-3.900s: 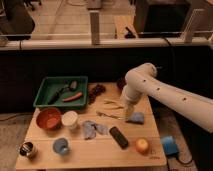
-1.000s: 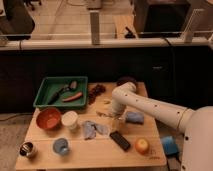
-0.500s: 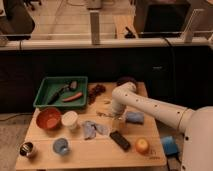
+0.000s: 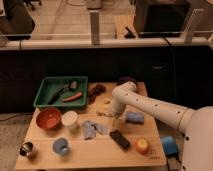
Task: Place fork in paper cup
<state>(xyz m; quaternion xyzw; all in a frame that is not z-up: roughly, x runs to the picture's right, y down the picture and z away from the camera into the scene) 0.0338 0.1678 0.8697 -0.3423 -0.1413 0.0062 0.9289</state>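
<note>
- Bkgd: dark cabinet fronts behind a wooden table (image 4: 95, 156); glass partition & tiled floor beyond, at 12 o'clock.
- Table is crowded: green tray (image 4: 44, 98) at 10 o'clock, orange bowl (image 4: 48, 119) at 9, blue cup (image 4: 61, 146) & metal cup (image 4: 28, 149) at 7–8.
- fork (image 4: 103, 114): lies flat on the wood, just off table centre toward 1 o'clock, running approx 9-to-3. Thin & faint, so which end has the tines I can't tell.
- gripper (image 4: 117, 116): down at table level, at the fork's 3 o'clock end, under the white wrist. Open or closed: can't tell. Contact w/ the fork: can't tell either.
- paper cup (image 4: 69, 119): upright, mouth up, near the fork at its 9 o'clock, just beside the orange bowl. A crumpled blue cloth (image 4: 93, 129) sits at the fork's 7 o'clock, close to the straight route.
- Handling, my read: metal, so stiff & light but slick, and lying flat gives little to get under. Prob. best pinched across the narrow handle near mid-length so it doesn't swing.
- Risk, my read: the cup looks light, so a knock on the rim could tip it. Lower the fork in end-first, from above.
</note>
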